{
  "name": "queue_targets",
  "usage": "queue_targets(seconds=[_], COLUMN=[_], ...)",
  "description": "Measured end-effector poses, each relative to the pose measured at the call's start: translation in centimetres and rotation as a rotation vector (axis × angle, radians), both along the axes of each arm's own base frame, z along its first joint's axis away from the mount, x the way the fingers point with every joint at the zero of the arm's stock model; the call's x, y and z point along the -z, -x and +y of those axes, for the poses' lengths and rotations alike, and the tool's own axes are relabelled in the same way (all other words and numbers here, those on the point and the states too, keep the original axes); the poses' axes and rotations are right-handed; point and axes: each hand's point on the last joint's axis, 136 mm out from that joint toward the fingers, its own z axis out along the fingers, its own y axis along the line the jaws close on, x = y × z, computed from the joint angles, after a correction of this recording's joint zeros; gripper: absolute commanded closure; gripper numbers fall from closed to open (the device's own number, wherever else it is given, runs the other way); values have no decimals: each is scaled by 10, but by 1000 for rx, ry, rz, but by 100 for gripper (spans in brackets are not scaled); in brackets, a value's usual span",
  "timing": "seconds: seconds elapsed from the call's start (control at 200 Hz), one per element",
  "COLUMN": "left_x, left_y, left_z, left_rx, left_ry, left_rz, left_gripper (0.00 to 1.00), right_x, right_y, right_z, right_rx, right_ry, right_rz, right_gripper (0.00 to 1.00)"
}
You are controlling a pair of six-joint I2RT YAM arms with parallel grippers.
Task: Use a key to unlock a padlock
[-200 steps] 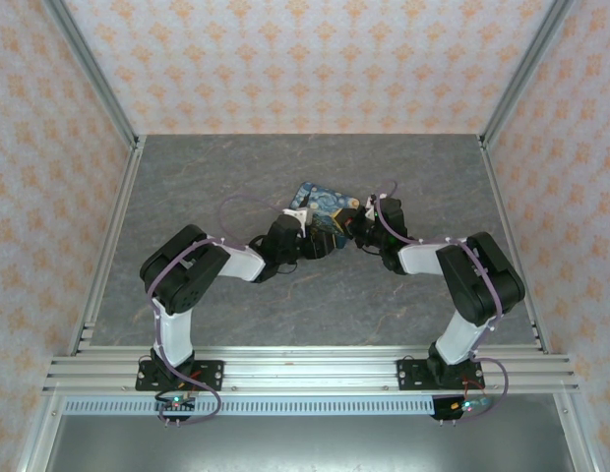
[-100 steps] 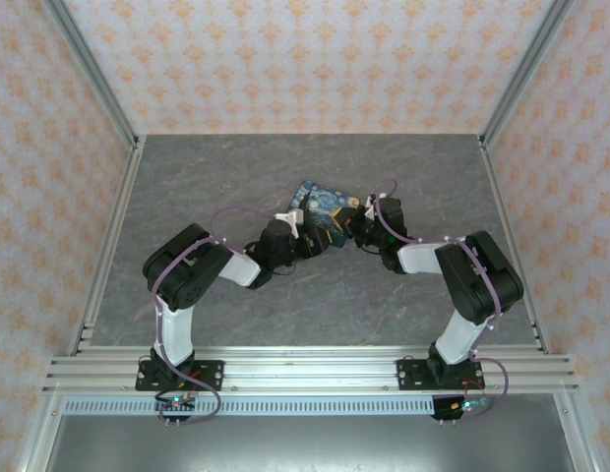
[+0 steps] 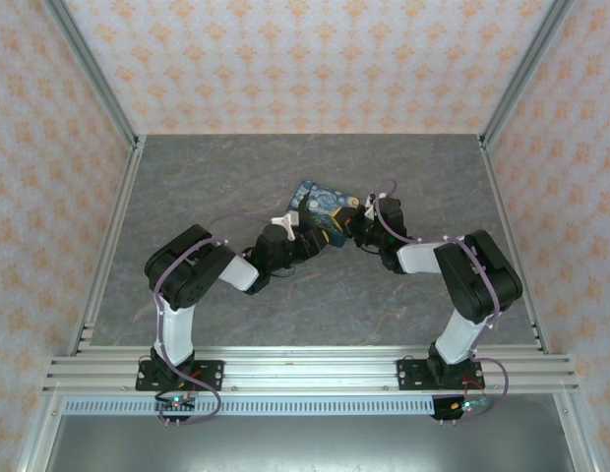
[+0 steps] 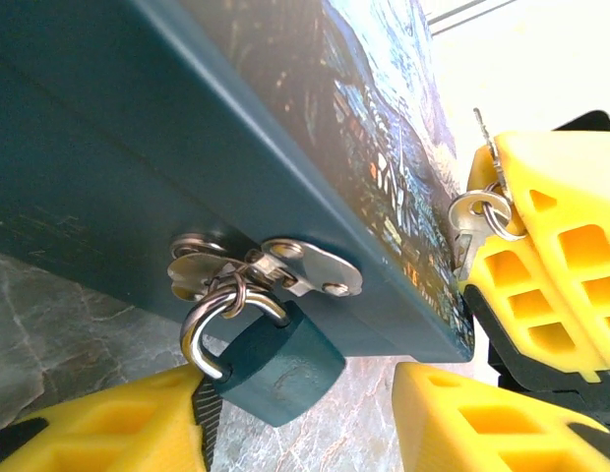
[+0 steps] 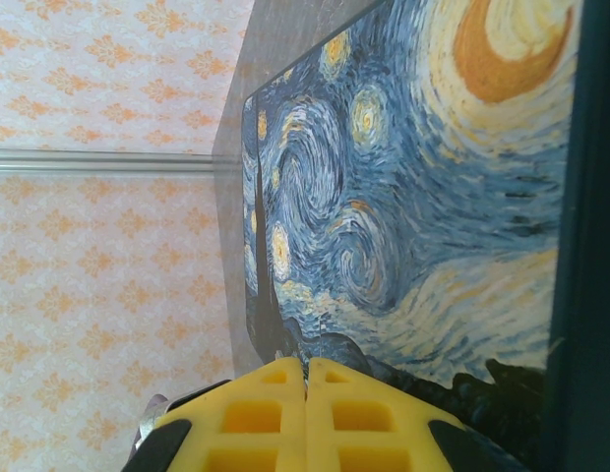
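A starry-night printed box (image 3: 323, 204) lies mid-table. A small teal padlock (image 4: 277, 364) hangs by its steel shackle from the box's metal hasp (image 4: 285, 265). My left gripper (image 4: 300, 398) is open, its yellow fingers on either side of the padlock, and the padlock body rests against the left finger (image 4: 128, 423). My right gripper (image 5: 307, 372) is shut at the box's painted lid (image 5: 423, 197). In the left wrist view, the right gripper's yellow fingers (image 4: 551, 265) pinch a metal key (image 4: 480, 138) with a ring (image 4: 477, 211) beside the box's corner.
Both arms meet at the box, the left gripper (image 3: 303, 236) from the near left and the right gripper (image 3: 357, 228) from the right. Grey marble tabletop (image 3: 236, 167) surrounds them, with aluminium rails and patterned walls at its edges.
The left wrist has turned a little at the box's near side. The right arm and the box have stayed put.
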Motion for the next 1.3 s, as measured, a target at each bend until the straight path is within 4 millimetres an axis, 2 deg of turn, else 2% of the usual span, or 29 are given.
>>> queue_targets(seconds=[0.57,0.836,1.001,1.301], left_x=[2,1,2,1], left_y=[-11,-7,-3,-8], left_z=[2,-4,0,6], left_rx=[-89,-110,-134,-187], left_ry=[92,153,171,189], left_rz=[14,26,35,42], left_gripper=[45,49,49,52], right_x=[0,0,0,0], right_y=[-3,-4,-4,-4], right_z=[0,-1,0,0], right_rx=[5,8,9,7], right_ry=[-10,-14,-16,-23], right_rz=[-5,-8,-6,-9], right_gripper=[100,100,100,100])
